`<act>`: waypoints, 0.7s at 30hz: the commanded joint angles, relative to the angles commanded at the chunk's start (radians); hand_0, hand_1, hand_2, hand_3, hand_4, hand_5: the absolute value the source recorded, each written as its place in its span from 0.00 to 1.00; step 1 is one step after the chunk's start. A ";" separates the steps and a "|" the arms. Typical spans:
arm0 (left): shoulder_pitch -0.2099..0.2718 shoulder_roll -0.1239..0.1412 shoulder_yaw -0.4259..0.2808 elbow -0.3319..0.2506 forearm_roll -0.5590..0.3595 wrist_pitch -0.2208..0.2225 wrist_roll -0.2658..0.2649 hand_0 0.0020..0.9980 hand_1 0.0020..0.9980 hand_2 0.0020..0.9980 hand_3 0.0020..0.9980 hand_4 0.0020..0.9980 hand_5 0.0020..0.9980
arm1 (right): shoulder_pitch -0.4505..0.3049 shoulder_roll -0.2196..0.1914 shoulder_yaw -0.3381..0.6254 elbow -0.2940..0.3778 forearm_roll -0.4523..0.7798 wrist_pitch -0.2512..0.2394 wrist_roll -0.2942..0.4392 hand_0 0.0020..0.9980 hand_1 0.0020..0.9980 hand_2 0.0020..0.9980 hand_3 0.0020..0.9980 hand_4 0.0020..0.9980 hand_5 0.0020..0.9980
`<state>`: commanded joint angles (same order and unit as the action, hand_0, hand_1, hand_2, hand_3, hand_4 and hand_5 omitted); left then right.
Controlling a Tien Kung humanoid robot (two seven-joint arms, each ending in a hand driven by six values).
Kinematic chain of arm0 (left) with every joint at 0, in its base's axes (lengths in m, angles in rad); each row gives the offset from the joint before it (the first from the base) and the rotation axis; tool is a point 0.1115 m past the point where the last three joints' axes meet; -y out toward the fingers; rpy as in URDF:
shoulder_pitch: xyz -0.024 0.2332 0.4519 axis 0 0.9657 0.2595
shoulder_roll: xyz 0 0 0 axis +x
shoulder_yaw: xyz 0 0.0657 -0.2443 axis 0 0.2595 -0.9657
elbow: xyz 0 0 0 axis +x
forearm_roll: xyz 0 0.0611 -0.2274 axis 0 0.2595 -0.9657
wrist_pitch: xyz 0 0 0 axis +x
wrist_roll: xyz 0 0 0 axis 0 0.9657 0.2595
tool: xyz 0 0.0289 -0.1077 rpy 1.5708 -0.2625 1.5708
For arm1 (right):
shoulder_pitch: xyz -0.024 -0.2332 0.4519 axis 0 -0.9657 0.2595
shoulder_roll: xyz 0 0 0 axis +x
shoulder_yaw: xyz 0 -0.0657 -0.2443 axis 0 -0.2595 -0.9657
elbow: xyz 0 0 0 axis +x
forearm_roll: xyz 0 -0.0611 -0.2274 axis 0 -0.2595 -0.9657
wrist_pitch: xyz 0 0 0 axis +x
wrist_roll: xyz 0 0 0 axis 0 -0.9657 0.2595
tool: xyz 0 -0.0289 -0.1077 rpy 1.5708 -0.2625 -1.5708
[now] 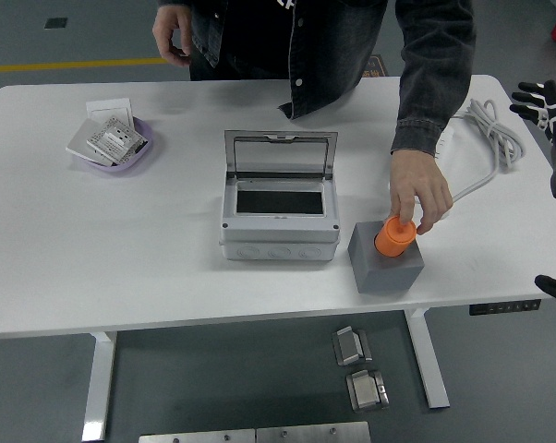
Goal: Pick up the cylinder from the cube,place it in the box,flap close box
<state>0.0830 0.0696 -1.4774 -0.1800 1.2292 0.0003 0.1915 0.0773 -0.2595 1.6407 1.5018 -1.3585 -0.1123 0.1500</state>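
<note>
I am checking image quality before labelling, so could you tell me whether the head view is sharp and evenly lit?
Head view: light is even and soft, with faint shadows under the box and cube; the orange cylinder and the person's hand look sharp; no strong glare on the white table.

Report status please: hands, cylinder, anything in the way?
Right hand open at table's right edge, left unseen. Orange cylinder on grey cube, box lid open. Person's hand on the cylinder, blocking.
</note>
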 joint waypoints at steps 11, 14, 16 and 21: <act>0.005 -0.012 -0.018 0.000 0.026 -0.002 0.011 0.63 0.61 0.57 0.59 0.67 0.29 | -0.025 0.023 0.015 0.005 0.026 -0.027 0.027 0.80 0.69 0.71 0.70 1.00 1.00; 0.002 -0.010 -0.017 0.000 0.023 -0.001 0.008 0.63 0.61 0.57 0.59 0.67 0.29 | -0.029 0.041 0.014 0.006 0.038 -0.047 0.053 0.80 0.69 0.71 0.70 1.00 1.00; 0.001 -0.007 -0.018 0.000 0.022 0.000 0.007 0.63 0.61 0.57 0.59 0.67 0.29 | -0.033 0.054 0.004 0.006 0.048 -0.060 0.074 0.80 0.69 0.71 0.70 1.00 1.00; -0.004 0.001 -0.019 0.000 0.018 0.002 0.006 0.63 0.61 0.57 0.59 0.67 0.29 | -0.041 0.088 -0.032 0.003 0.077 -0.099 0.134 0.77 0.72 0.75 0.78 1.00 0.78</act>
<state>0.0794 0.0705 -1.4960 -0.1800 1.2473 0.0027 0.1973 0.0364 -0.1711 1.6092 1.5045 -1.2817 -0.2117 0.2836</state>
